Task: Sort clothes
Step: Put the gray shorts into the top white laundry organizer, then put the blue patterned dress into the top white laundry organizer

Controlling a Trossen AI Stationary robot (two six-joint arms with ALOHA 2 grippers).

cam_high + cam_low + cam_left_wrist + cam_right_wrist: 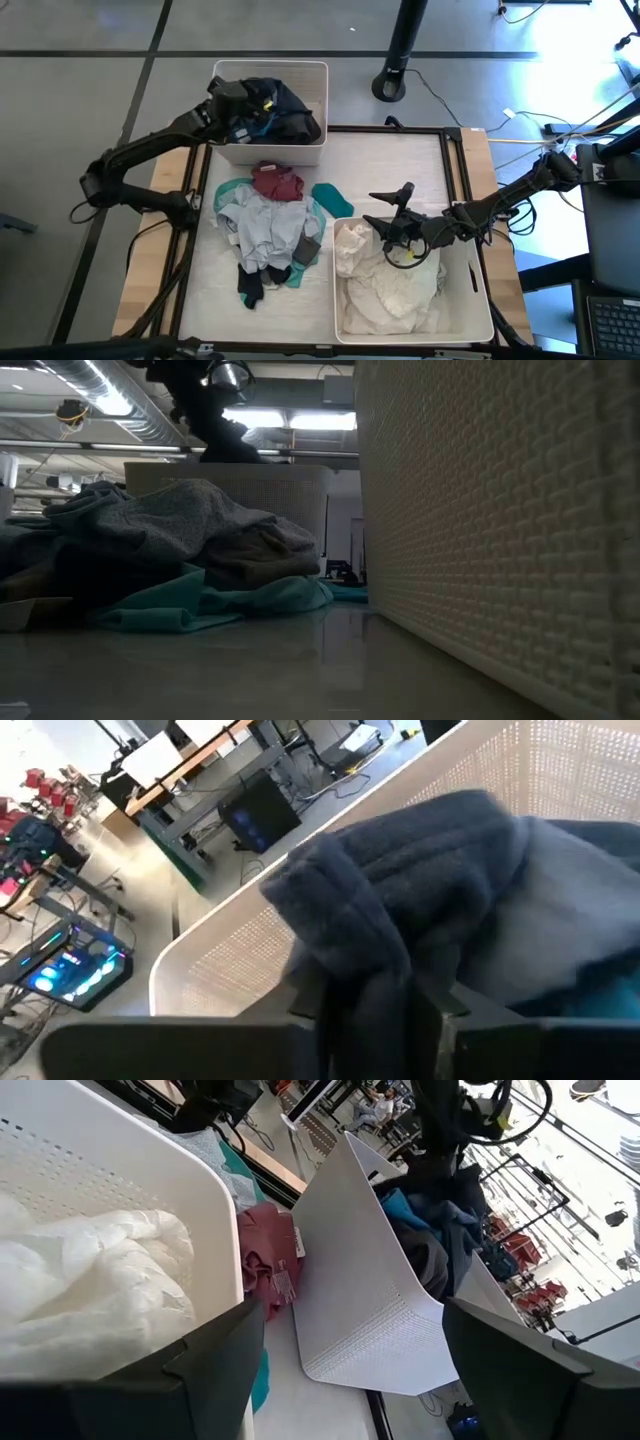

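White tabletop (400,165) strip between bins, clothes pile (268,225) alongside.

Clothes heap (268,225) fills bench (390,165) between far bin (318,80) and near bin (478,290); bare strip runs right of far bin.

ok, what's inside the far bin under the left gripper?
Far bin holds dark clothes with a teal-blue piece showing. Left gripper hangs over them; anything beneath the top layer is covered.

2 white bins (300,152) (480,300), 2 arms (150,150) (520,190), 1 pile of loose clothes (265,225).
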